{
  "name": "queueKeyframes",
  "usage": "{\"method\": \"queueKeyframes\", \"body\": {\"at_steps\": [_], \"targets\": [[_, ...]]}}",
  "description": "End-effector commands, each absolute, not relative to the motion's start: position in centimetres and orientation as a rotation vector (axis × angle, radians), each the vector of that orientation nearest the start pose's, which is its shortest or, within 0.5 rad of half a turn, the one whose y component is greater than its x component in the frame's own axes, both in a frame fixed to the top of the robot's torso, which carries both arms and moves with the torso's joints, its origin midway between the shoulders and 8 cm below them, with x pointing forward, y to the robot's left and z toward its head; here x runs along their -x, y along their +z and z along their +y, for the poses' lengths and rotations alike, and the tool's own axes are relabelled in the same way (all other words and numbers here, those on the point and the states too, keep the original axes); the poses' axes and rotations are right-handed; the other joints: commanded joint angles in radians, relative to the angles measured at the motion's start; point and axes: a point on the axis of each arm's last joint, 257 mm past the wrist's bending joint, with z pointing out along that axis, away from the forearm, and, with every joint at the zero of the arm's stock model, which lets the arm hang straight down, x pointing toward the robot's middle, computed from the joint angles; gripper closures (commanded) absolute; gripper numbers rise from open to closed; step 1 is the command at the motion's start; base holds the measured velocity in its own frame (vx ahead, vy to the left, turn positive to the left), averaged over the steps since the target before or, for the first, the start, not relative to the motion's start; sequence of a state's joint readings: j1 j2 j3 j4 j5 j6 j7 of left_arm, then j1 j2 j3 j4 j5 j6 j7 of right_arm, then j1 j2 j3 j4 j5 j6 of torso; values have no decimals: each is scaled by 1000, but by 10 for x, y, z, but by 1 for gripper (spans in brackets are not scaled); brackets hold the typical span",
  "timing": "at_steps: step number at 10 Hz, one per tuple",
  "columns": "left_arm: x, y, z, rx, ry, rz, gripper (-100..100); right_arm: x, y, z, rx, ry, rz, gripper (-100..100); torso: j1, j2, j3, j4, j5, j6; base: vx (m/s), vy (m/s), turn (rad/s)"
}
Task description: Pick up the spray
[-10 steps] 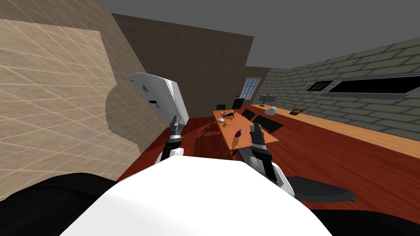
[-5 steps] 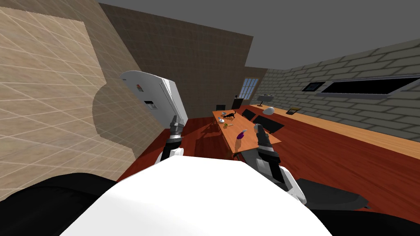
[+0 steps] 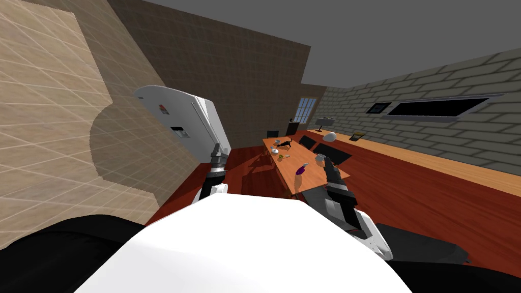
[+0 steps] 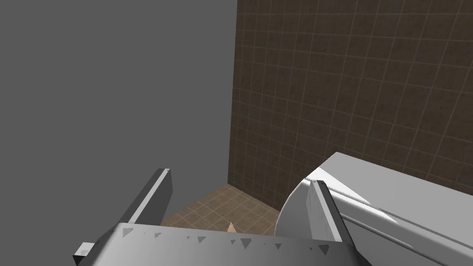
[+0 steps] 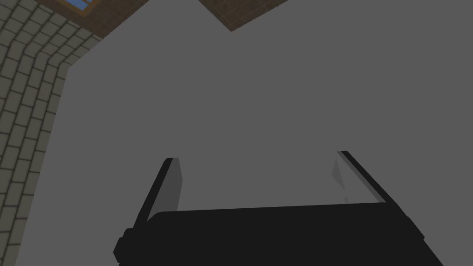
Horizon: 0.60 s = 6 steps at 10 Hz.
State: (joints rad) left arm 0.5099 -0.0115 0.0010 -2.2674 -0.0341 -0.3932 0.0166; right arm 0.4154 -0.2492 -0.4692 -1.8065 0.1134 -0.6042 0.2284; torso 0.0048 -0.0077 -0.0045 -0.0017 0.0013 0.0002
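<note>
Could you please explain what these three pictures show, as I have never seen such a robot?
It is a two-armed robot in a simulated house. The wide picture comes from a camera on its head. The other two come from cameras on its wrists, each looking along that hand's two-fingered gripper. The left gripper, open, is raised beside a white fridge. The right gripper, also open, points upward over a wooden table, near the purple spray bottle. Neither holds anything.

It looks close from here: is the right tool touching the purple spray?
Apart. The head view shows table between the right tool and the spray; the right wrist view shows its fingers open, empty.
</note>
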Motion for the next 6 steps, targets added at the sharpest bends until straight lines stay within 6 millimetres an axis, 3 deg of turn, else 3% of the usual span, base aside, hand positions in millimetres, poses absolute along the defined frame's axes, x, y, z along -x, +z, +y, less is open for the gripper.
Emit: {"method": "queueKeyframes", "body": {"at_steps": [1, 2, 3, 4, 6], "targets": [[-362, -6, 283, 757, -1259, 703, 0, -350, -88, -488, -480, 445, 982, -100, 0, 0, 0, 0, 0, 0, 92, 88, -60], [-362, -6, 283, 757, -1259, 703, 0, -347, -91, -508, -468, 360, 998, -100, 0, 1, 0, 0, 0, 0, 113, 83, -99], [-362, -6, 283, 757, -1259, 703, 0, -347, -96, -510, -475, 355, 1004, -100, 0, 0, 0, 0, 0, 0, 111, 87, -57], [-362, -6, 283, 757, -1259, 703, 0, -342, -102, -531, -470, 268, 1023, -100, 0, 0, 0, 0, 0, 0, 144, 98, -122], [-362, -6, 283, 757, -1259, 703, 0, -337, -113, -555, -476, 178, 1049, -100, 4, -6, -4, -1, 1, 0, 203, 137, -122]]}}
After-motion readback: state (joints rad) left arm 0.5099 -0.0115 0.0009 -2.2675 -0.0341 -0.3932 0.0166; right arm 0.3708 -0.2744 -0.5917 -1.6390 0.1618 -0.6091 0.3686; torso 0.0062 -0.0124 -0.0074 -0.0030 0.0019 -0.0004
